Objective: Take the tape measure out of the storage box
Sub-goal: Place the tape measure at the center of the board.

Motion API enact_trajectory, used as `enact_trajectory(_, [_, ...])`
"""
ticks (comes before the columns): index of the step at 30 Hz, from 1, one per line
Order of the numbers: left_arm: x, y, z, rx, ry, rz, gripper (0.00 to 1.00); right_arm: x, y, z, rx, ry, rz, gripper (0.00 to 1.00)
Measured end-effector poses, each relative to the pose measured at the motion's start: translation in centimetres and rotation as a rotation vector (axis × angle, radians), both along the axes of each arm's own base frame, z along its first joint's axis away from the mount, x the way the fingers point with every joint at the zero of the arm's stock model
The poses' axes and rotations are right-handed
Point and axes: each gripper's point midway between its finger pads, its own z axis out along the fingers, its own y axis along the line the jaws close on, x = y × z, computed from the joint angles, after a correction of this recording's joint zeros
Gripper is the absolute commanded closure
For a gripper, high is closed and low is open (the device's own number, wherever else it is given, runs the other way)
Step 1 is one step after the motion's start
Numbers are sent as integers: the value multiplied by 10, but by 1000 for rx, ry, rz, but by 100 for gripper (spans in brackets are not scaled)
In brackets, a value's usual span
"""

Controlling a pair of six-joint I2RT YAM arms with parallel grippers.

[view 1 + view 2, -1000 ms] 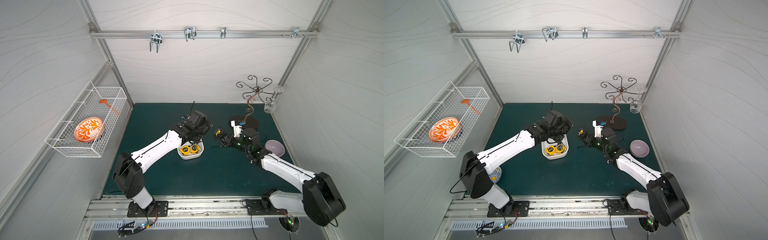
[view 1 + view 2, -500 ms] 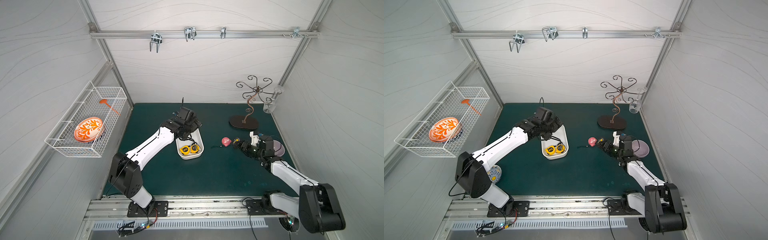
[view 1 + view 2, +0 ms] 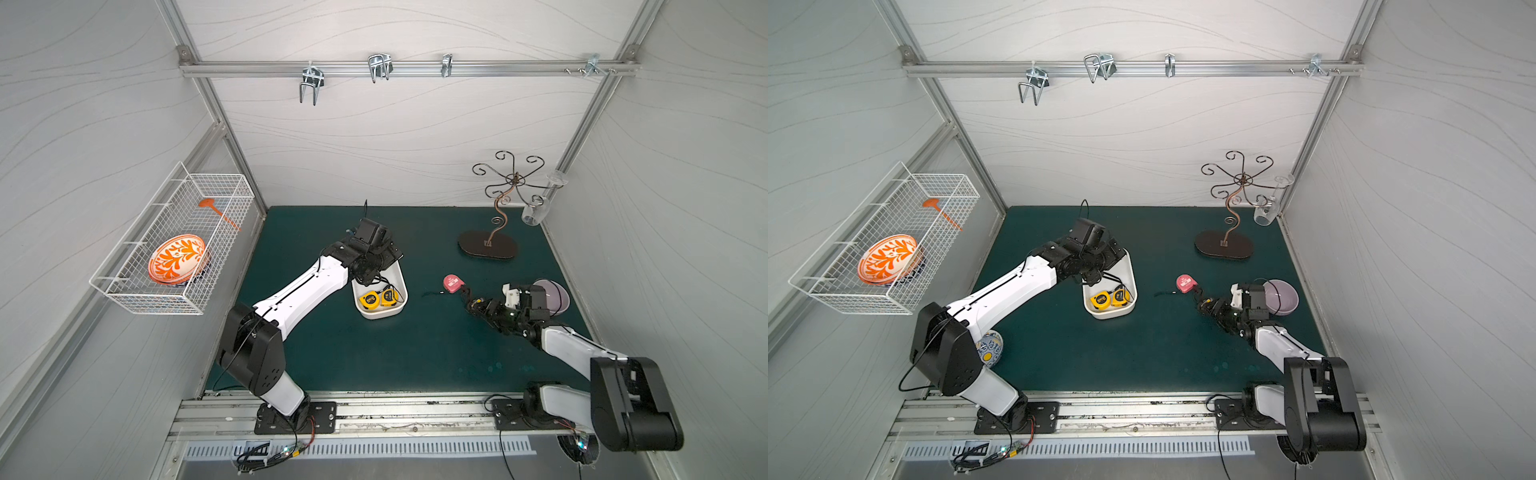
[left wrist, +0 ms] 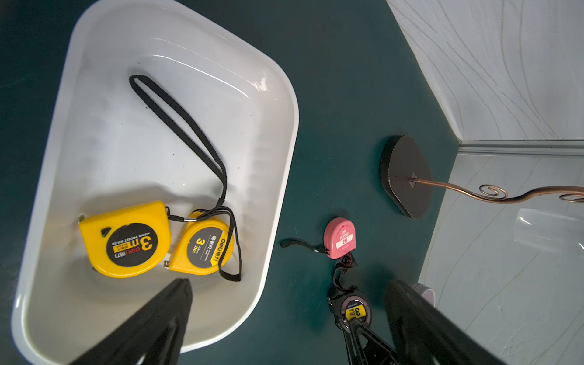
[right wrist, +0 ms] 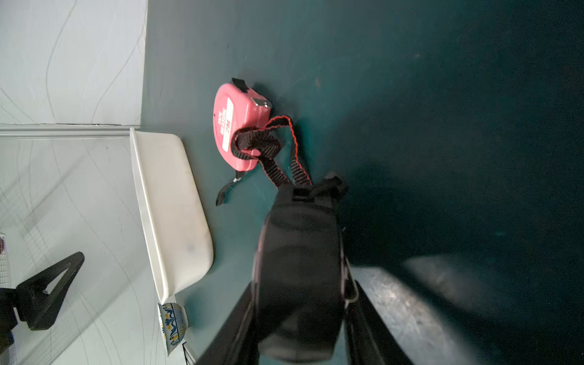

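The white storage box (image 3: pixel 402 277) lies mid-mat with two yellow tape measures (image 4: pixel 124 238) (image 4: pixel 202 249) at its near end, their black straps looped inside. My left gripper (image 4: pixel 289 284) hangs open over the box's far end, nothing between its fingers. My right gripper (image 5: pixel 300 284) is shut on a black tape measure (image 4: pixel 355 311) with a yellow label, low over the mat to the right of the box. Its red-edged strap drapes onto a pink tape measure (image 3: pixel 453 283) lying on the mat just ahead of it.
A lilac bowl (image 3: pixel 1283 297) sits right behind my right wrist. A scrolled metal stand (image 3: pixel 488 245) with a hanging glass occupies the back right. A patterned bowl (image 3: pixel 990 347) stands by the left arm's base. A wire basket (image 3: pixel 174 245) with an orange plate hangs on the left wall.
My right gripper has drawn back to the right, away from the box, carrying the black tape measure. My left gripper has moved back toward the box's far end.
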Motion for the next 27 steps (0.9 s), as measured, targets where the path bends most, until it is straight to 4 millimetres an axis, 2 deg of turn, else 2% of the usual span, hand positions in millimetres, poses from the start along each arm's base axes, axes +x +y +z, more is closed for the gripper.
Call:
enact_trajectory(4, [-3, 1, -6, 7, 15, -8, 0, -2, -1, 0, -9, -3, -3, 51])
enact_trajectory(9, [-5, 0, -8, 15, 17, -31, 0, -10, -7, -1, -48, 12, -9, 19])
enact_trajectory(11, [-6, 1, -10, 22, 22, -40, 0, -12, -9, 2, -63, 8, -10, 11])
enact_trajectory(16, [-9, 0, -16, 37, 41, -63, 0, -18, -12, 8, -84, 6, -14, 2])
enact_trajectory(27, [-16, 2, -33, 134, 109, -165, 0, -28, -9, 24, -107, 32, 25, 1])
